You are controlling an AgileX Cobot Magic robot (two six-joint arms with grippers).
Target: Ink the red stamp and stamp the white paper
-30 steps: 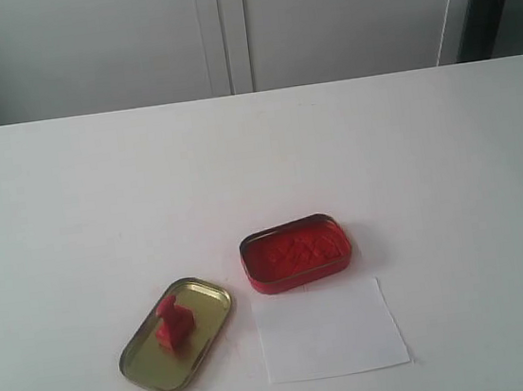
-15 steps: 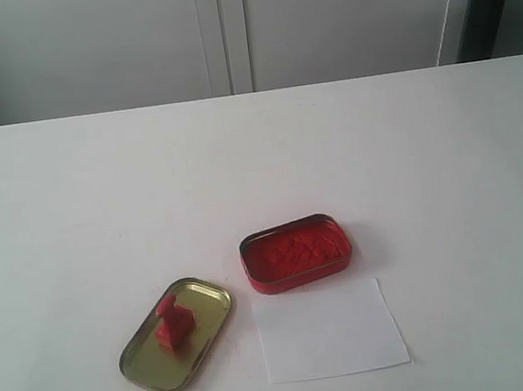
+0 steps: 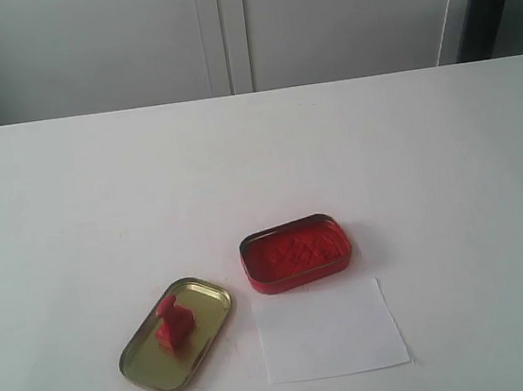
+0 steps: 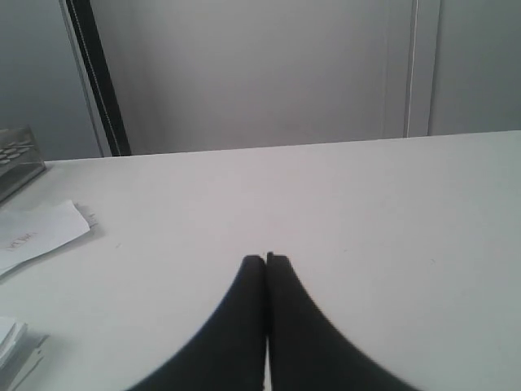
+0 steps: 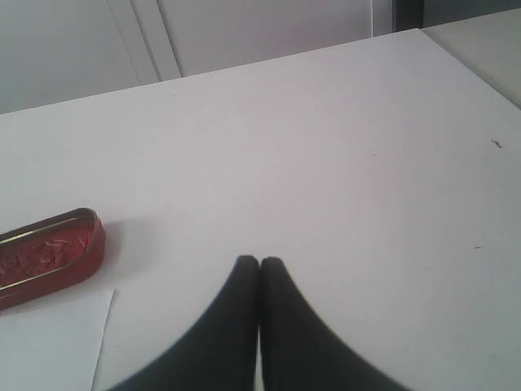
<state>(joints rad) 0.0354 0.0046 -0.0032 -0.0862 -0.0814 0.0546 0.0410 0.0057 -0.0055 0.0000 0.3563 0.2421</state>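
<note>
The left claw [image 4: 266, 259] and right claw [image 5: 259, 261] are each shut; the white paper [image 5: 49, 346] lies near the right claw.

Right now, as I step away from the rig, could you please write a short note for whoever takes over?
Left gripper: shut, empty, raised over bare table.
Right gripper: shut, empty, near the red ink tin.
Neither gripper shows in the exterior view.
Red stamp: stands in the gold lid, left of the tin.
White paper: flat next to the tin, on the camera side, with no mark visible.
Done: the tin is open, with its lid off.
Left: grasp the stamp, press it into the ink, then stamp the paper.
</note>
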